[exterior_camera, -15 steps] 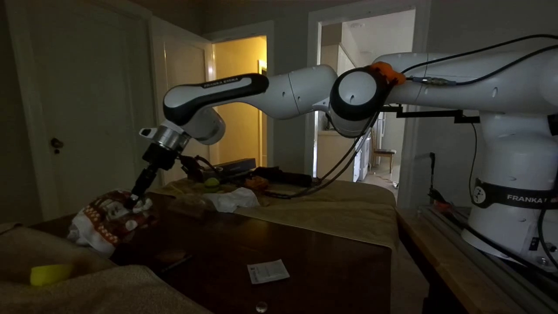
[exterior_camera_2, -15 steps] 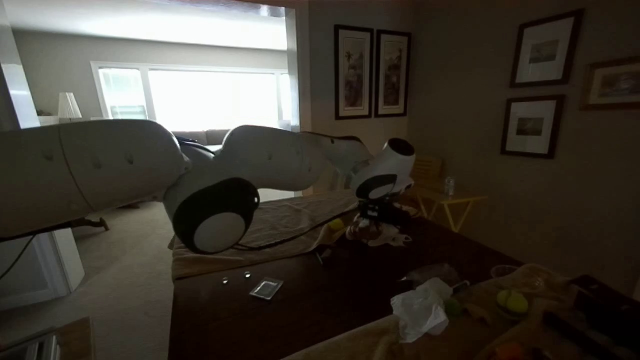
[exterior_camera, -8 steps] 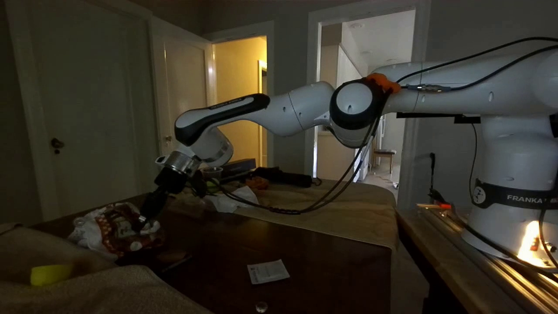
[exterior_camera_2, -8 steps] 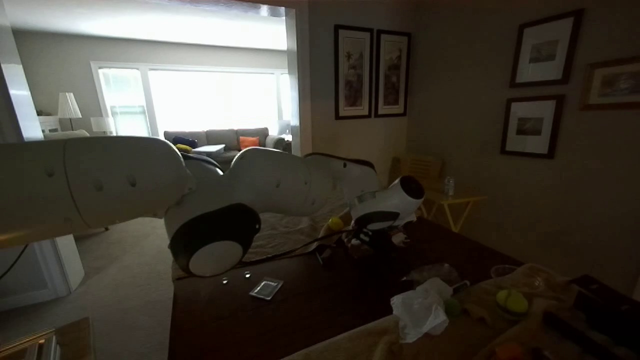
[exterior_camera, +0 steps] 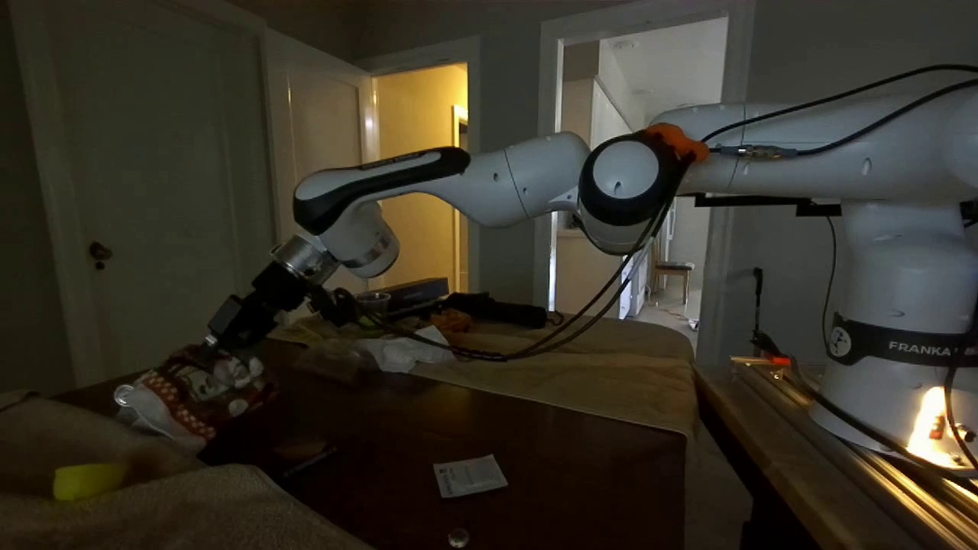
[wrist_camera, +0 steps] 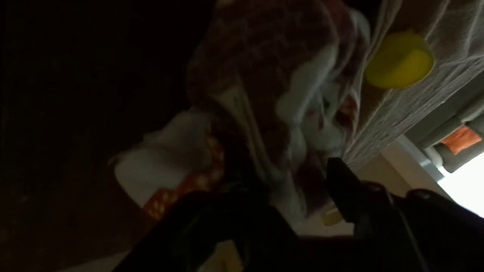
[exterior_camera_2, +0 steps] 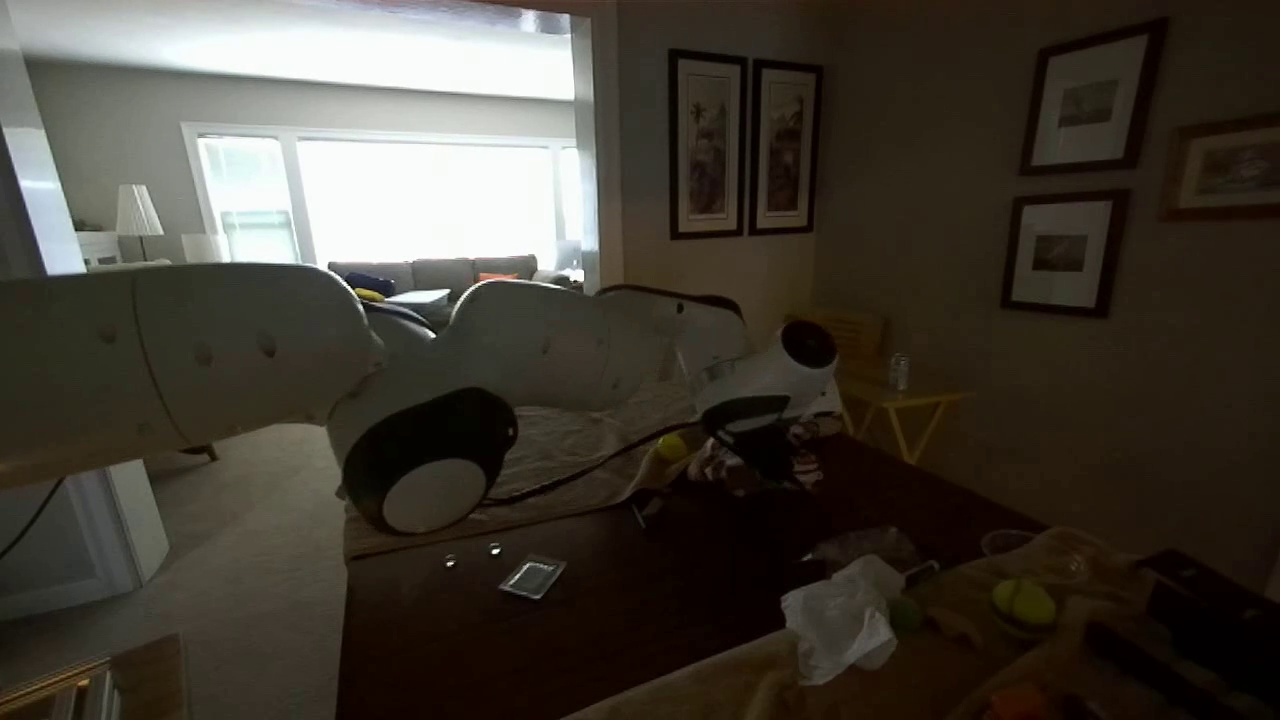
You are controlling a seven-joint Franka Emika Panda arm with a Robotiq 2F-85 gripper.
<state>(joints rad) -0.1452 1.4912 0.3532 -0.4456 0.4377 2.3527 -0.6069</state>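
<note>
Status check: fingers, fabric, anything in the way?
Fingers apart at the printed red-and-white fabric, contact unclear. Fabric crumpled on the dark table. Yellow object nearby on the tan cloth, probably not blocking.

In an exterior view, the white robot arm [exterior_camera: 546,172] is wearing a black band [exterior_camera: 867,349] low down. The band is showing the word FRANKA in white letters, and a round white sign [exterior_camera: 840,341] is sitting beside it. A black strip [exterior_camera: 449,162] farther along is showing letters too blurry to read. A flat packet [exterior_camera: 470,475] is showing tiny, unreadable marks.
</note>
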